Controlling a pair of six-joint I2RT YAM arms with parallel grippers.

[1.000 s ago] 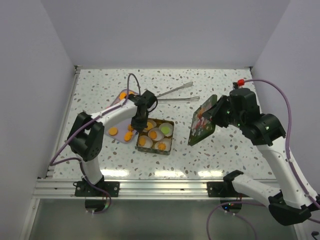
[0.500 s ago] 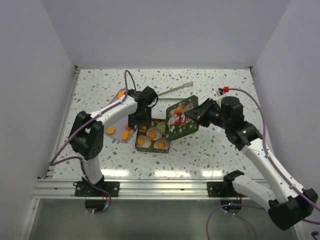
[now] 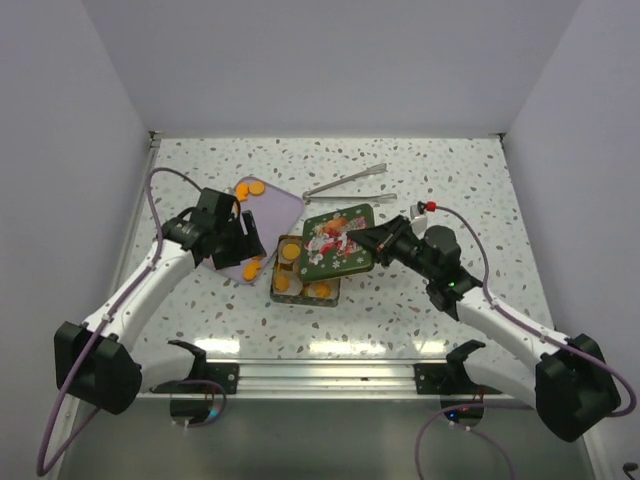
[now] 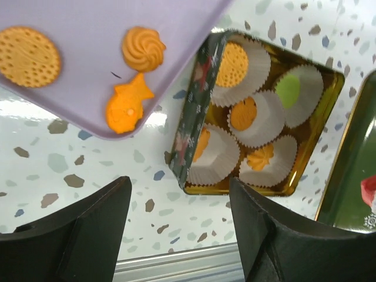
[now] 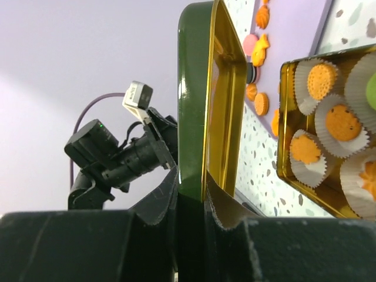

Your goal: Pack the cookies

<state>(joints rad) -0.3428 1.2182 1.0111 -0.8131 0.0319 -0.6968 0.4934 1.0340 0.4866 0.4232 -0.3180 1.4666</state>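
imo the lid (image 5: 191, 88) pinched in the right pincer (image 5: 191, 191) needs squaring flat over the tin (image 4: 191, 126) before lowering, while the spread left pincer (image 4: 180, 188) hangs beside the tin.

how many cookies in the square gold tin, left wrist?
5, in white paper cups: dotted orange cookie top left, green top right, orange centre, orange bottom left, half behind the tin wall, swirled bottom right.

Left end effector (image 4: 179, 194) stands spread apart; right end effector (image 5: 197, 197) is pinched closed.

Orange cookies (image 4: 133, 50), lilac tray (image 4: 76, 88), gold tin (image 4: 247, 189), green lid (image 3: 338, 243), seemingly red-white print.
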